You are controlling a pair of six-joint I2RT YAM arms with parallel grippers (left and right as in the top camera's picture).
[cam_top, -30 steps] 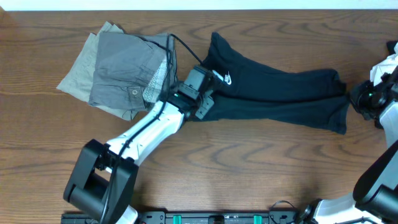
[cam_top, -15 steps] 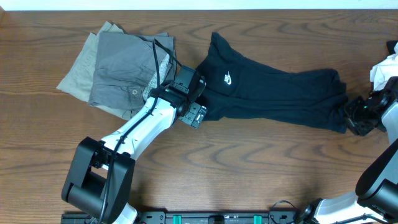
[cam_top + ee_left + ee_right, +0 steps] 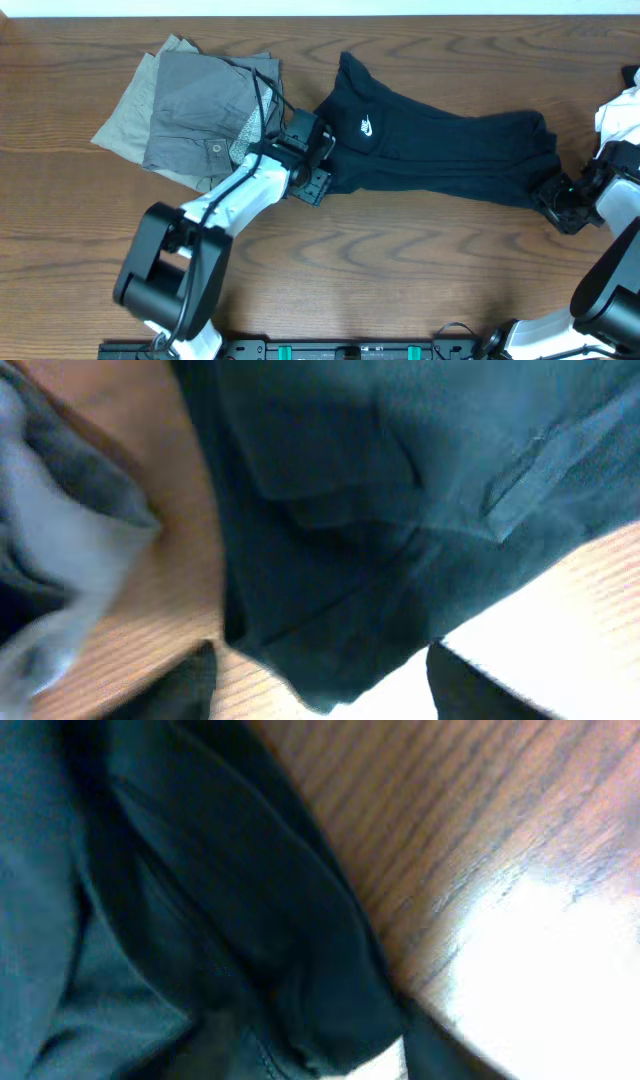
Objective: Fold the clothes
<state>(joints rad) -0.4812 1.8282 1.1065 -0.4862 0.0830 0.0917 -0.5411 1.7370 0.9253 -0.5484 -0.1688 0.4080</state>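
1. Trousers, black and long, lie flat across the middle of the bench. The waist end is toward the left and the legs run off to the right. A small white logo shows near the waist.
2. A folded grey piece sits just left of the waist end, with its waistband button facing up. It rests on a khaki piece, whose edges stick out at the left and the far side.
3. The left arm reaches in from the near left to the waist end of the trousers. In its wrist view the two fingers are spread, so the left jaws are apart, and the edge of the black cloth lies between them.
4. The right arm stands at the right edge of the bench, its tip at the leg hems. Its wrist view is filled by a black fold over wood, and the right jaws are apart.
5. A black cable from the left arm loops over the grey piece.
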